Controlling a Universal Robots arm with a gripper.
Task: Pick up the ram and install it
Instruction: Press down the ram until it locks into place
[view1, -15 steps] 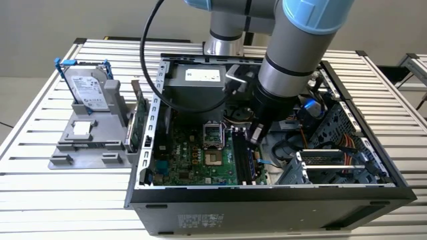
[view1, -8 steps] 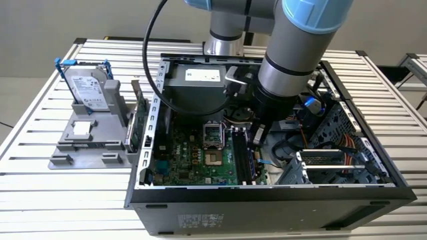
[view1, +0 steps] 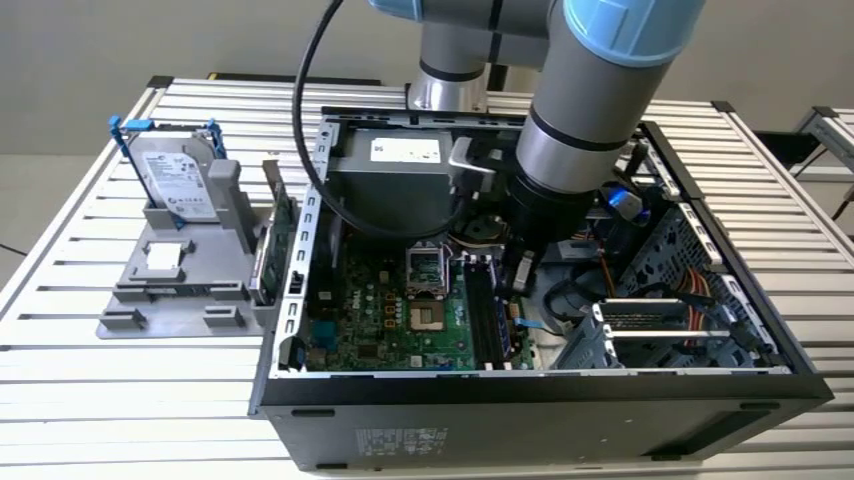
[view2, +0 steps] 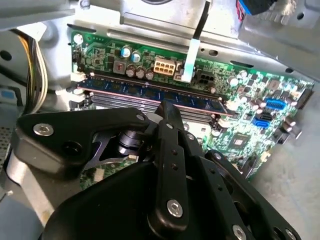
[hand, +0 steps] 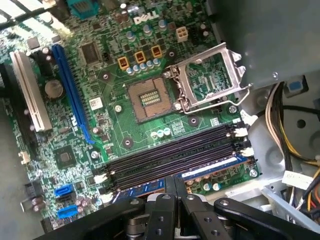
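Note:
The ram (view2: 150, 95) is a thin blue stick with dark chips, standing on edge in the outermost memory slot of the motherboard (hand: 115, 70). In the first wrist view the ram (hand: 212, 167) runs under the black fingers (hand: 167, 200). My gripper (view2: 165, 112) is shut on its top edge near the middle of its length. In the exterior view the gripper (view1: 522, 275) reaches down into the open computer case (view1: 534, 400), over the memory slots. Three black slots (hand: 170, 155) beside the ram hold nothing.
The open CPU socket (hand: 150, 97) lies just beyond the slots. A grey power supply box (view1: 400, 180) and cables (view1: 601, 270) crowd the arm inside the case. Outside, at the exterior view's left, a grey stand (view1: 174, 290) holds a silver hard drive (view1: 180, 180) and a green card (view1: 274, 245).

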